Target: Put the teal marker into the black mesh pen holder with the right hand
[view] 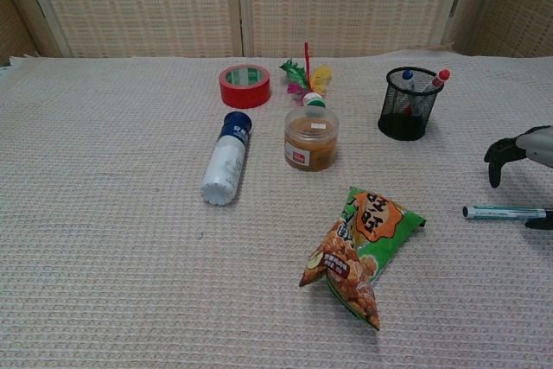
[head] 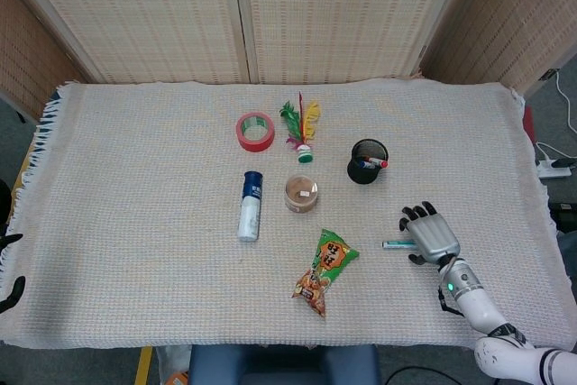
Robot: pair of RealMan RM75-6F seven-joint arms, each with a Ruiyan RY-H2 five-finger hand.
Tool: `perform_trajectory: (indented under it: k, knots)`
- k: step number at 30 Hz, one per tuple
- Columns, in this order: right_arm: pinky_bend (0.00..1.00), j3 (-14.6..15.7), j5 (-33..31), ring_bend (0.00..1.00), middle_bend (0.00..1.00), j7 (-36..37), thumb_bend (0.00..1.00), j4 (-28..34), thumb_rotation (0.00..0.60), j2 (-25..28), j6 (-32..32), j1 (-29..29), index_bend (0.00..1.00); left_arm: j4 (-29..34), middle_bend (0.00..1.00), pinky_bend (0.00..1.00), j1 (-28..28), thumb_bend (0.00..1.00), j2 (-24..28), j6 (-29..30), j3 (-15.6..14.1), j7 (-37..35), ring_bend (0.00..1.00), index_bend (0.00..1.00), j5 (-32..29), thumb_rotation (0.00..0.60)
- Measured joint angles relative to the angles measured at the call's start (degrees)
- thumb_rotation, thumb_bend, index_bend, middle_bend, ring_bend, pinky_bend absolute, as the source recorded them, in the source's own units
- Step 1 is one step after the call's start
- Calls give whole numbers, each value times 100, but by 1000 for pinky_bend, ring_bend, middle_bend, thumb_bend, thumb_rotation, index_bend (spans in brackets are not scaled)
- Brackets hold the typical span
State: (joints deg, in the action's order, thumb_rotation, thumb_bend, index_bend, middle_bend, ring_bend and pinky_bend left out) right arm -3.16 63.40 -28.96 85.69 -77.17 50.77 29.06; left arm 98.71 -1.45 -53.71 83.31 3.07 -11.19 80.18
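Observation:
The teal marker lies flat on the woven cloth, right of the snack bag, its right end hidden under my right hand. My right hand hovers over that end with its fingers spread and curved down, holding nothing. Its thumb shows on the near side of the marker. The black mesh pen holder stands upright further back, with two pens in it. Only dark fingertips of my left hand show at the left edge, off the table.
A green and orange snack bag lies left of the marker. Behind it are a small jar, a white bottle with a blue cap, a red tape roll and a feathered shuttlecock.

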Motion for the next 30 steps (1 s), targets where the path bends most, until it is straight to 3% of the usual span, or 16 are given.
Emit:
perform_trajectory:
  k: [11,30]
  knots:
    - [87,1,21,190,150,83,122,-442,600,-410,-13,167,441,-65,44,113,-13,386,-5,-87,16,-109,0,199,-77,600]
    - [154,49,202,262,225,432,126,-1063,600,-951,-38,300,632,-97,44,113,-27,387,-3,-148,17,-196,0,200,-92,600]
